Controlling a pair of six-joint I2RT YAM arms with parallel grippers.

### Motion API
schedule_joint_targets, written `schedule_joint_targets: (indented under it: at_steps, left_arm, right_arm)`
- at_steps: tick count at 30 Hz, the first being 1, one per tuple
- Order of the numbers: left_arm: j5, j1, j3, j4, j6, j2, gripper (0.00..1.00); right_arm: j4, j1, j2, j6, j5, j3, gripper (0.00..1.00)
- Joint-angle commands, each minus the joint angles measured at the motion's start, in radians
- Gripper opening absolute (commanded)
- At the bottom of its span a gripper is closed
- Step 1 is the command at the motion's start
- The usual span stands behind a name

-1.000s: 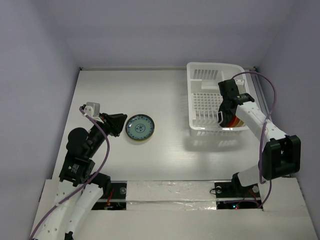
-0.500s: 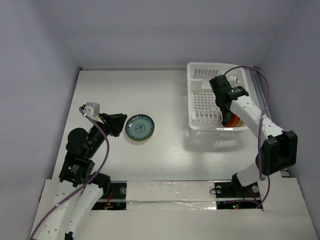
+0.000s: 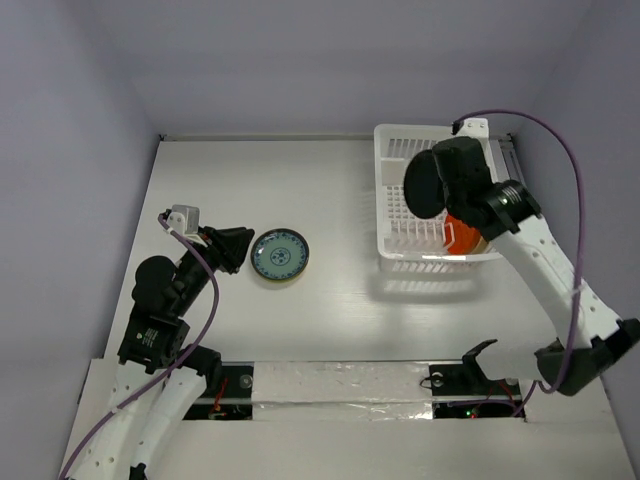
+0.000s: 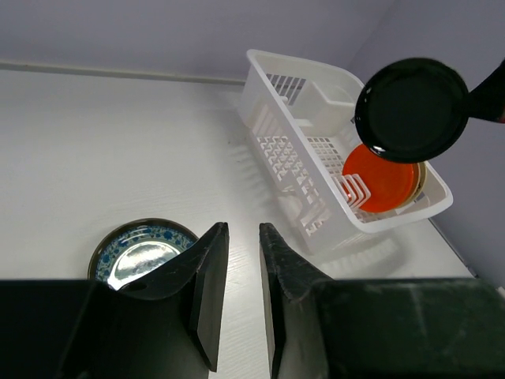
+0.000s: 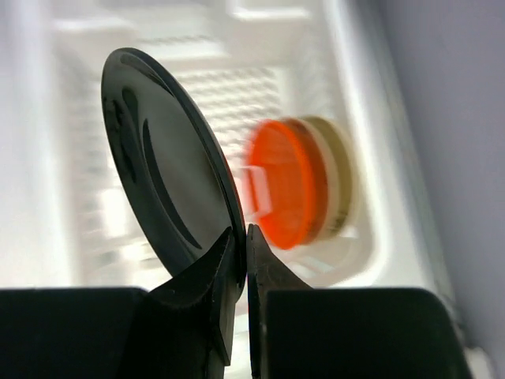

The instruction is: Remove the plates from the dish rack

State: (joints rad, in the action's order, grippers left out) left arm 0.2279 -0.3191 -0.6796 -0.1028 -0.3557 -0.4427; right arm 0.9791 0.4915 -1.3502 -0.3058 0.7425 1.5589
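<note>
My right gripper (image 3: 440,190) is shut on the rim of a dark plate (image 3: 421,184) and holds it in the air above the white dish rack (image 3: 392,150). The plate also shows in the right wrist view (image 5: 162,185) and the left wrist view (image 4: 410,108). An orange-red plate (image 3: 459,234) and a cream plate (image 5: 341,183) behind it stand upright in the rack's near right end. A teal-blue patterned plate (image 3: 280,255) lies flat on the table left of centre. My left gripper (image 4: 237,237) is open and empty, just left of that plate (image 4: 140,254).
The dish rack (image 4: 284,118) stands at the table's far right, close to the right wall. The table's back edge meets the wall behind it. Cables loop off both arms.
My right gripper has risen out of the rack with the dark plate in it, lifting it clear of the orange-red plate. The left arm has not moved.
</note>
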Motion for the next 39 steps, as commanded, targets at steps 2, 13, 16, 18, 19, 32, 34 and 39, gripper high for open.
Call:
schedule_joint_targets:
  at_steps: [2,13,16,18,19,32,34,39]
  left_arm:
    - [0.004,-0.005,-0.040,0.041,0.006,-0.004,0.20]
    - [-0.016,-0.005,-0.040,0.034,0.004,-0.010,0.23]
    - [-0.018,-0.005,-0.040,0.034,0.004,-0.014,0.23]
    - [-0.019,-0.005,-0.040,0.034,0.004,-0.014,0.24]
    - [-0.021,-0.005,-0.040,0.034,0.004,-0.014,0.24]
    - [-0.015,-0.005,-0.040,0.037,0.004,-0.016,0.27]
    - [-0.013,-0.005,-0.040,0.037,0.004,-0.014,0.27]
    - [-0.010,0.005,-0.038,0.038,0.003,-0.011,0.27]
  right_arm:
    - [-0.327,0.088,0.095,-0.038,-0.366,-0.086,0.00]
    - [-0.761,0.281,-0.242,-0.214,-0.735,-0.152,0.00]
    - [-0.815,0.308,-0.334,-0.243,-0.792,-0.132,0.00]
    - [-0.833,0.332,-0.406,-0.266,-0.805,-0.108,0.00]
    - [-0.833,0.332,-0.427,-0.271,-0.808,-0.102,0.00]
    - [-0.859,0.341,-0.580,-0.317,-0.807,-0.146,0.19]
    - [-0.849,0.341,-0.563,-0.316,-0.781,-0.154,0.36]
    - [-0.778,0.341,-0.474,-0.288,-0.672,-0.164,0.59]
